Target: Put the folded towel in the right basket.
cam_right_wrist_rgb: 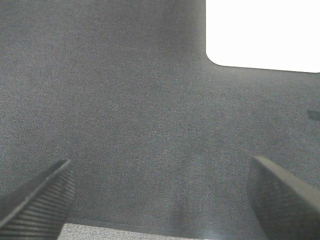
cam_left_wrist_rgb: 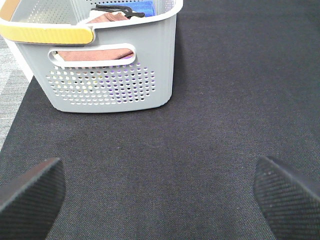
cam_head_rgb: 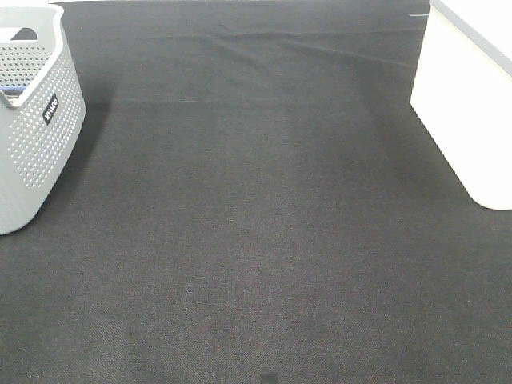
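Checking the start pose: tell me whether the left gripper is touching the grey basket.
Apart. The left wrist view shows the left gripper open, with a stretch of bare black mat between its fingertips and the grey basket.

A grey basket (cam_left_wrist_rgb: 115,75) with dotted holes and a yellow handle (cam_left_wrist_rgb: 47,34) holds pink (cam_left_wrist_rgb: 95,54) and blue cloth (cam_left_wrist_rgb: 140,7); the bench (cam_head_rgb: 256,240) is black.

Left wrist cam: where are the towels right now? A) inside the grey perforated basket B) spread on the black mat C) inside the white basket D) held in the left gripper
A. In the left wrist view, pinkish towels and a blue towel lie inside the grey perforated basket, one showing through its handle slot; the left gripper is open and holds nothing, and the black mat in front of it is bare.
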Motion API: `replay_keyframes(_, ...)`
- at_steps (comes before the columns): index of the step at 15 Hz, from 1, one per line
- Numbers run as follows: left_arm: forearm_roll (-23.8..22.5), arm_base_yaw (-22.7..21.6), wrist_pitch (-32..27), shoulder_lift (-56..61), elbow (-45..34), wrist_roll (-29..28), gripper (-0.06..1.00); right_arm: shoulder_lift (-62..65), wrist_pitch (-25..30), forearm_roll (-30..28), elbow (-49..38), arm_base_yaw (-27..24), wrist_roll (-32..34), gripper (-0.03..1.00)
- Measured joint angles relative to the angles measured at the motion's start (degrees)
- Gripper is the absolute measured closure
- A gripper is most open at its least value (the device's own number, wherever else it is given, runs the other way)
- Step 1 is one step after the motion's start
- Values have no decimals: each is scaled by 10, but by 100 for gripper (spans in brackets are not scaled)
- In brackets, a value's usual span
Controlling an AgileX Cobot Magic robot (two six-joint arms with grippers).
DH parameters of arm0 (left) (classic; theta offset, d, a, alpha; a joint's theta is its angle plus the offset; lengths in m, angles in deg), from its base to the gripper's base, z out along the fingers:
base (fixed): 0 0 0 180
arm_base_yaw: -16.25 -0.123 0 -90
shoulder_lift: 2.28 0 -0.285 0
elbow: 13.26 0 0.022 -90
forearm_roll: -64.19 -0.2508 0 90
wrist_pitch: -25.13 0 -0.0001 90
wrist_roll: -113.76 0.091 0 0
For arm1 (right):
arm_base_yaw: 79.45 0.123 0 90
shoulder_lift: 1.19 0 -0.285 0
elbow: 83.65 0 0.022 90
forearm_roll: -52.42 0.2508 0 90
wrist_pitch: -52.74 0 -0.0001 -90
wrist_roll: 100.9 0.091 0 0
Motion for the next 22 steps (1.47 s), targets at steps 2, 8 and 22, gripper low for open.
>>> replay_keyframes(2, 0, 0, 0, 0, 0, 0, -3, 0, 0, 2, 0, -17, 0, 10)
replay_keyframes(8, 0, 0, 0, 0, 0, 0, -3, 89, 0, 2, 0, -38, 0, 10)
replay_keyframes(22, 0, 0, 0, 0, 0, 0, -3, 100, 0, 2, 0, -38, -1, 10)
